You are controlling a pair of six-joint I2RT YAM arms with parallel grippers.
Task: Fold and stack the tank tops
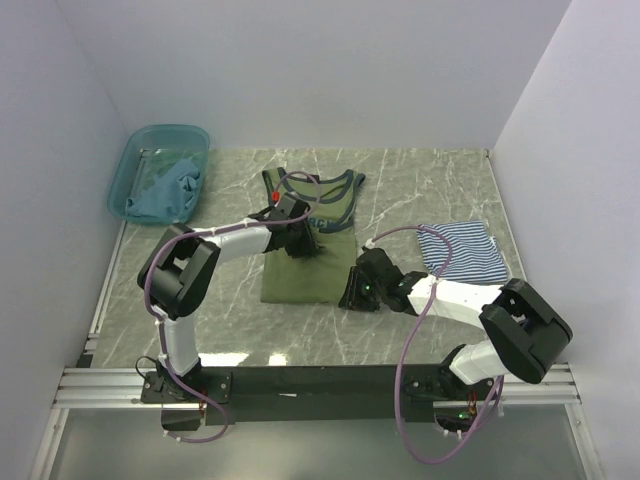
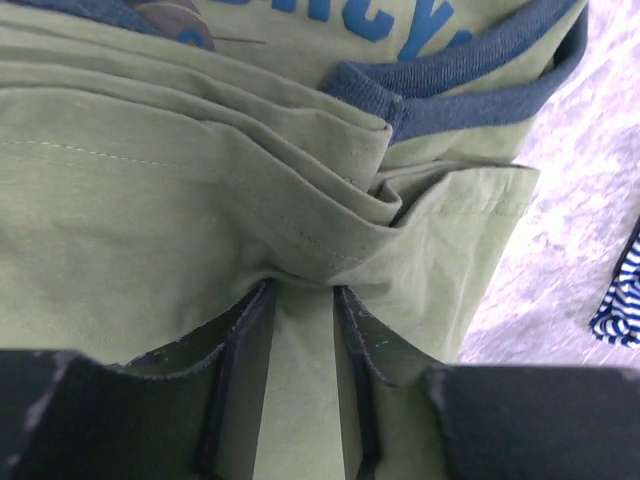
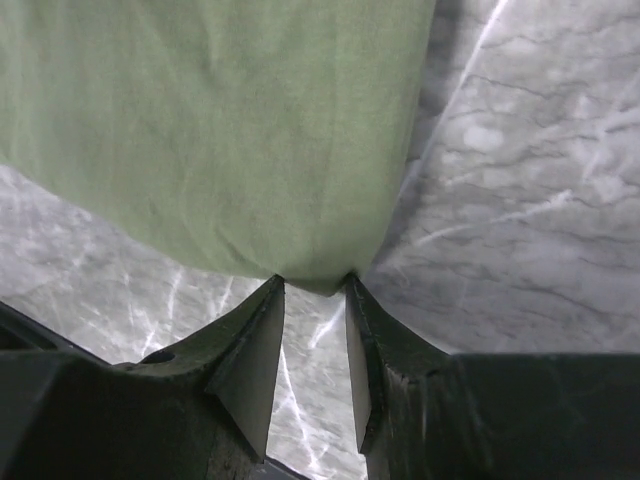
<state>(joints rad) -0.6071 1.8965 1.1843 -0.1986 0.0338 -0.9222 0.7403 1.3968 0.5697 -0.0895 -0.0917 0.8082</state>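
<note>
The olive green tank top (image 1: 300, 275) lies flat mid-table, its lettering under my left arm. My left gripper (image 1: 297, 240) rests on its chest. In the left wrist view the jaws (image 2: 303, 290) stand apart, with olive cloth (image 2: 150, 180) between them and folds bunched at the tips by the dark armhole trim. My right gripper (image 1: 352, 290) is at the shirt's lower right corner. Its jaws (image 3: 314, 282) are apart, the tips touching the hem corner (image 3: 220, 120), with bare marble between the fingers. The striped tank top (image 1: 468, 252) lies at the right. The teal-blue tank top (image 1: 165, 195) is crumpled in the basin.
A translucent teal basin (image 1: 165, 132) stands at the back left corner. White walls enclose the marble table on three sides. A strip of the striped top (image 2: 622, 310) shows at the right edge of the left wrist view. Purple cables loop over both arms.
</note>
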